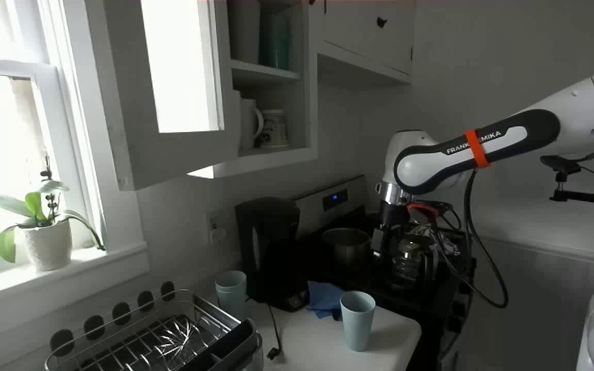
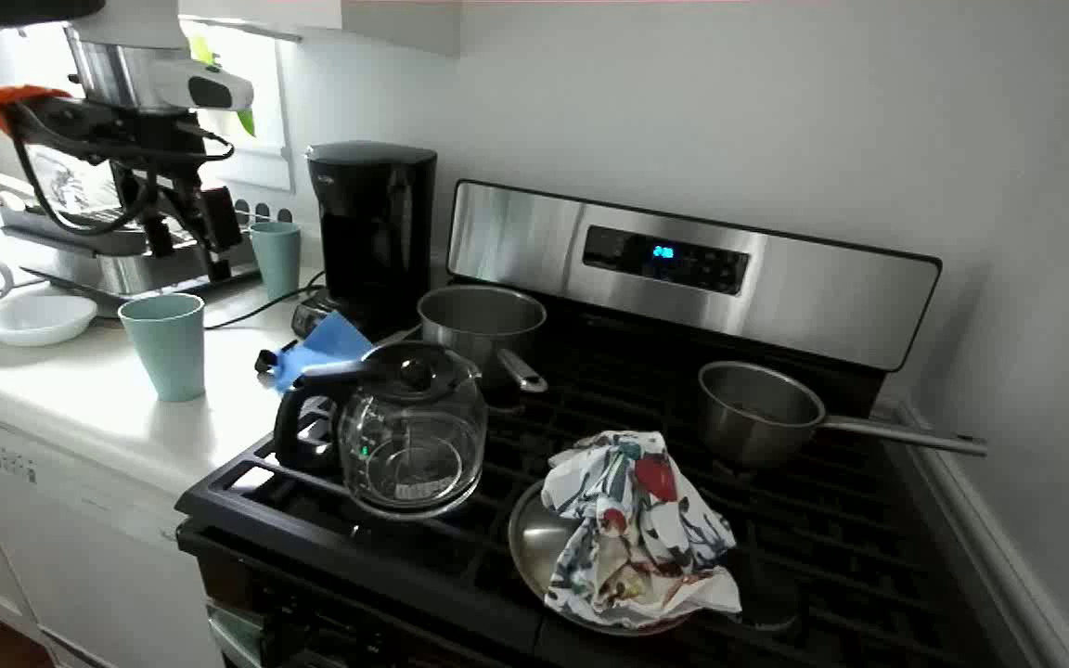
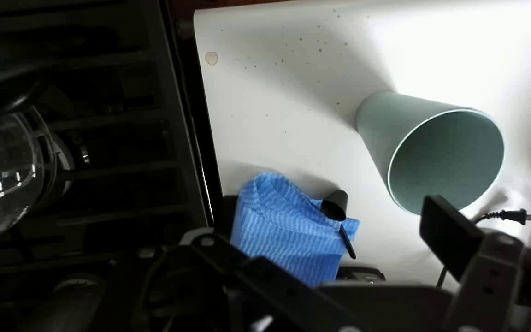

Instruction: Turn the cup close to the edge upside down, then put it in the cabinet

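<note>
"One door [image 1: 178, 152] hangs open, far left in an exterior view. Next?"

"The cabinet [image 1: 266, 159], mugs [image 1: 274, 129] inside."

"Then?"

"The cup [image 1: 357, 322], upright on the bench [image 1: 390, 330], near its front edge [image 1: 409, 350] and right-hand corner. Likely light and stiff, perhaps slippery."

"Where to hold it?"

"I'd pinch the wall below the rim, gently, leaving room to flip it."

"And the claw [image 1: 385, 248]?"

"Right of the cup, higher, apart from it; fingers parted, nothing between."

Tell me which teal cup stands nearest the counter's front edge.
The teal cup between the white bowl and blue cloth; the other cup, possibly stacked, stands farther back beside the coffee maker.
</note>
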Controlling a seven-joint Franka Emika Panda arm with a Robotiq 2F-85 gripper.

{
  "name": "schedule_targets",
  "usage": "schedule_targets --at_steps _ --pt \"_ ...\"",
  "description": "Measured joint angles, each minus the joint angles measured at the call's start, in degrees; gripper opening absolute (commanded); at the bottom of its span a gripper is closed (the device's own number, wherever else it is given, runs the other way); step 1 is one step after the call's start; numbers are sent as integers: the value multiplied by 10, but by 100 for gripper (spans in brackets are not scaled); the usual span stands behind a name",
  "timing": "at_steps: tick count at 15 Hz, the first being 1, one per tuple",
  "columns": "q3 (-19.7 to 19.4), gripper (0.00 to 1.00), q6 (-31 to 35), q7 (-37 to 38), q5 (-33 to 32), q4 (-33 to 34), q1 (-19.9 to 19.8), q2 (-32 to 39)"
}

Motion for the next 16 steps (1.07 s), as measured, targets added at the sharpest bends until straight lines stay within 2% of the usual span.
schedule_targets --at_steps 8,16 --pt "4 100 -2 -4 0 0 2 5" --pt "42 100 15 -28 -4 13 28 101"
